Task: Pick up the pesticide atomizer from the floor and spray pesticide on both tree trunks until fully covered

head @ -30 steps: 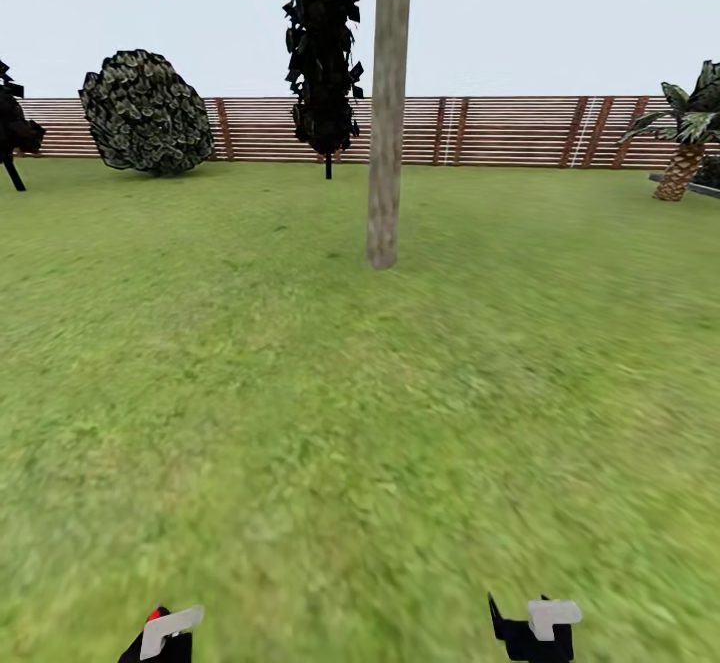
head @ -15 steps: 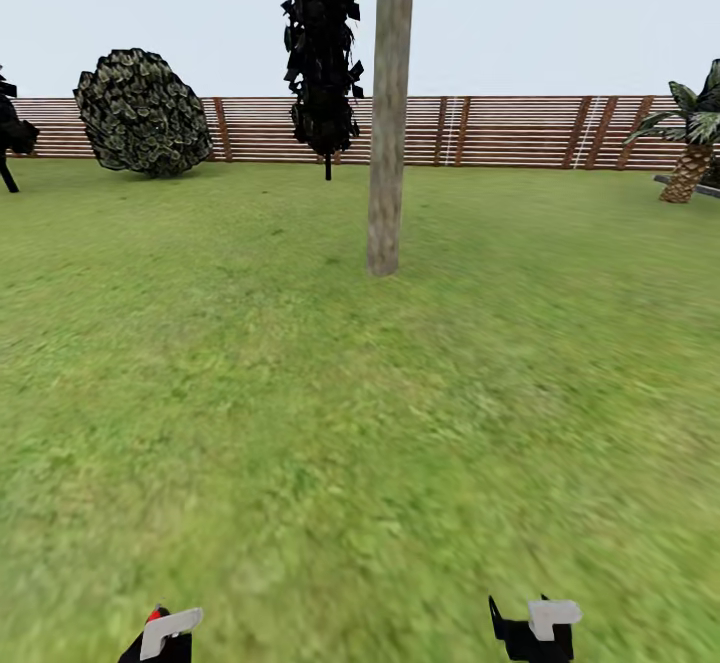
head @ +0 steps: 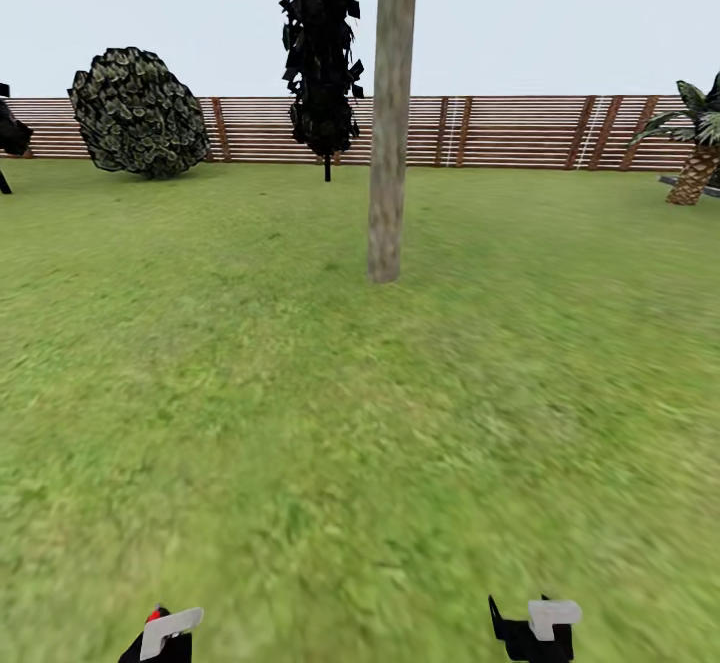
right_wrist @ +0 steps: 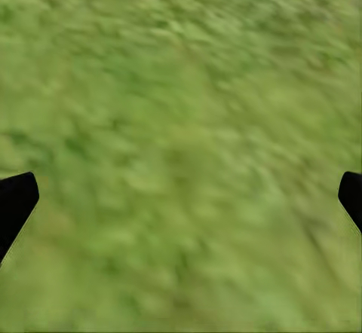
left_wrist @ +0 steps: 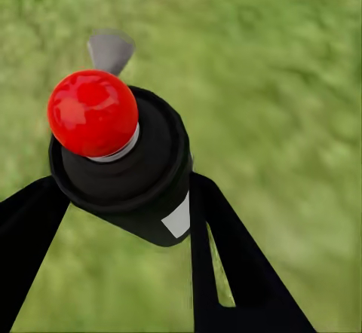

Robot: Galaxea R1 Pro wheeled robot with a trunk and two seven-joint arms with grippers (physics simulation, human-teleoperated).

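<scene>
- Left wrist view: the left gripper (left_wrist: 113, 220) has its black fingers clamped on the pesticide atomizer (left_wrist: 124, 163), a dark bottle with a red top and small white label, above the lawn (left_wrist: 286, 84).
- The right gripper (right_wrist: 181, 197) is spread wide over grass, nothing between its fingers.
- Ahead, several tree trunks rise from the lawn, well apart, before the fence (head: 500, 131).
</scene>
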